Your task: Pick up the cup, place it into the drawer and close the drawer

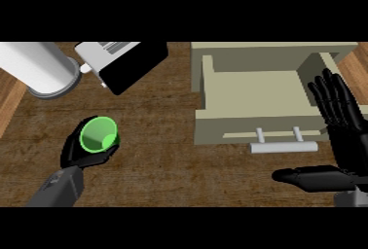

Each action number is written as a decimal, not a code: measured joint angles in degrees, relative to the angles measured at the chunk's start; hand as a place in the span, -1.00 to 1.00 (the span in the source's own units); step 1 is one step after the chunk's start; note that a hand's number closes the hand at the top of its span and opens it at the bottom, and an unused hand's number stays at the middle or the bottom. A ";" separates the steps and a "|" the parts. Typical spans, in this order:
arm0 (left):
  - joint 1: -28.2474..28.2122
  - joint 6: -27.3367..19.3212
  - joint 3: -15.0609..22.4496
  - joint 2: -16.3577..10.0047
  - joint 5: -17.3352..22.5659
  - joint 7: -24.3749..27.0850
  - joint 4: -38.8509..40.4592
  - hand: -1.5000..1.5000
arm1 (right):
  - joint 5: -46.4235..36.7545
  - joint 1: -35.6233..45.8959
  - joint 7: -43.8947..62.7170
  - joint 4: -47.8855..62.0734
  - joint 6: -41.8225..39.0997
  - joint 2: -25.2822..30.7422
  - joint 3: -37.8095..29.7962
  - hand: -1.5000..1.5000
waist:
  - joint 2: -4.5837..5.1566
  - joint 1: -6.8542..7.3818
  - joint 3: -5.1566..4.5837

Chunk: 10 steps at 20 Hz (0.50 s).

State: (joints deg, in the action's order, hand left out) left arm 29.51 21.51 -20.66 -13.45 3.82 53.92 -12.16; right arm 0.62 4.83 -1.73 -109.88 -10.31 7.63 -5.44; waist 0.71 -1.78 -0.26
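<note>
Head view: left hand (pixel 84 154) is curled round the green cup (pixel 99 134), near left; right hand (pixel 343 127) rests flat, fingers straight, right of the open drawer (pixel 253 92).

Your robot's left hand (pixel 84 156) is glossy black, with a rounded palm and thick, blunt digits. It joins the left forearm (pixel 57 189), which is dark grey, smooth and roughly tube-shaped. Your right hand (pixel 348 151) is the same black, with long, slim fingers ridged along their length and a stout, round-tipped thumb. Its right forearm (pixel 352 198) shows as a small, paler grey block.
</note>
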 measured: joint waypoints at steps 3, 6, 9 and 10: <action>0.22 1.98 -0.20 0.43 0.75 -0.78 -0.56 1.00 | 0.00 0.83 0.64 0.14 0.05 0.12 0.03 -1.00 | 0.01 0.08 0.00; 0.21 3.34 -0.55 0.71 1.61 -1.15 -1.38 1.00 | 0.54 0.95 0.98 -0.12 -0.18 0.57 -0.63 -1.00 | -0.02 0.08 -0.01; -0.60 2.76 -1.18 1.25 2.47 -0.21 -2.38 1.00 | 0.08 0.87 -0.15 1.10 -0.21 0.78 -1.02 -1.00 | -0.08 0.36 0.02; -0.97 2.48 -1.60 1.16 2.96 0.09 -2.79 1.00 | 0.10 0.65 0.10 0.79 -0.28 0.95 -1.14 -1.00 | -0.12 0.43 0.05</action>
State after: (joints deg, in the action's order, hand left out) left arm 28.54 23.99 -22.27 -12.29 6.78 54.02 -14.95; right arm 0.71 5.48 -1.63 -109.09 -10.59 8.58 -6.57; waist 0.59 -1.35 -0.22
